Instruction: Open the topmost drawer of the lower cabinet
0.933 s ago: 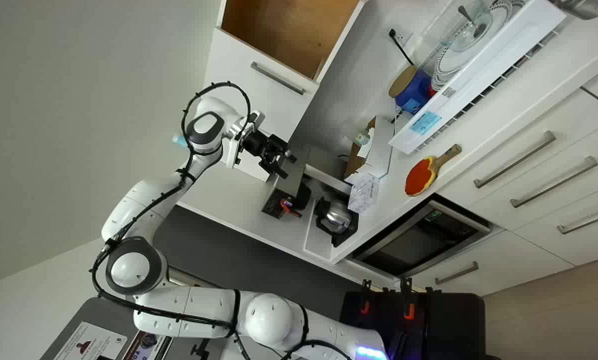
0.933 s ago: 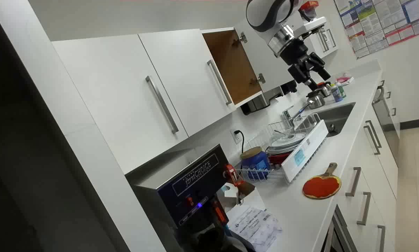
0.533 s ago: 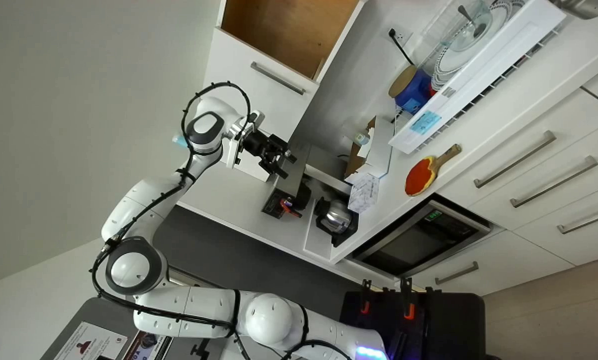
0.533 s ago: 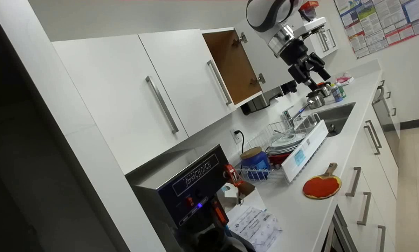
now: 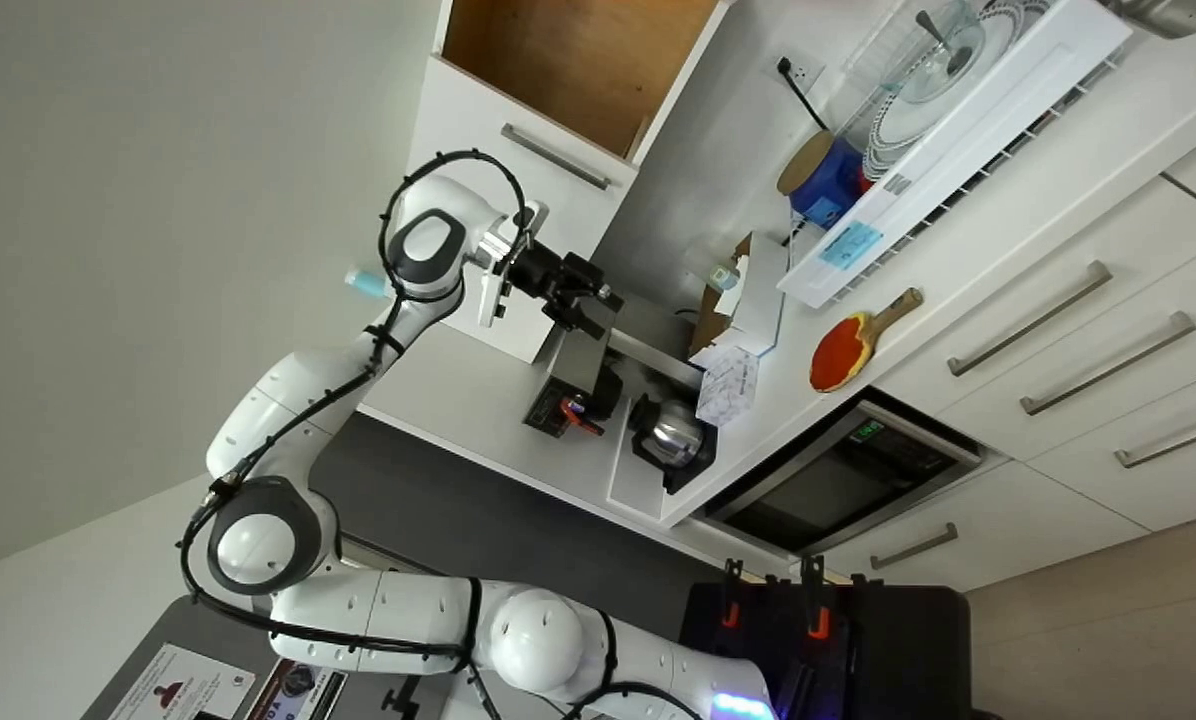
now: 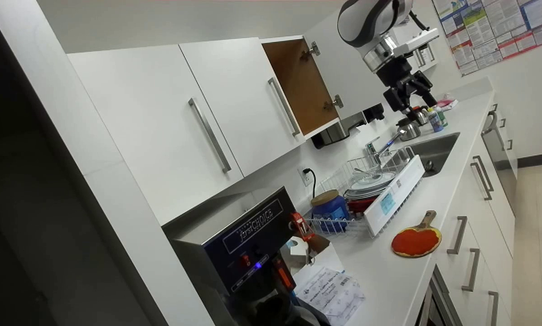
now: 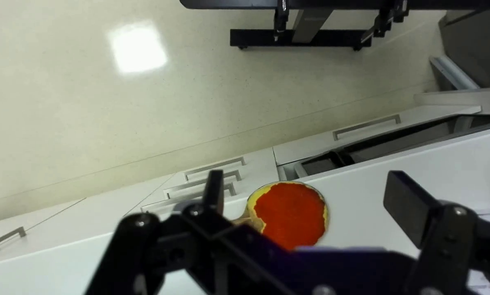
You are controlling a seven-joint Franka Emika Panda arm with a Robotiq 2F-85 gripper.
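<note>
End effector point(image 5: 605, 315), at left in an exterior view, hung empty in the air; in the wrist view its fingers point(image 7: 409, 207) stood wide apart, presumably in readiness for a grasp. Box point(image 5: 761, 300) and paddle point(image 5: 846, 352) followed on the tabletop point(image 5: 783, 370), the paddle flat near the front edge, where a low approach might have brushed it. At right, the topmost drawer point(image 5: 1068, 318) of the lower cabinet point(image 5: 1073, 425) sat closed just under the tabletop, well apart from the fingers; its handle point(image 5: 1028, 322) projected, evidently to give them a hold, once lowered and aligned.
</note>
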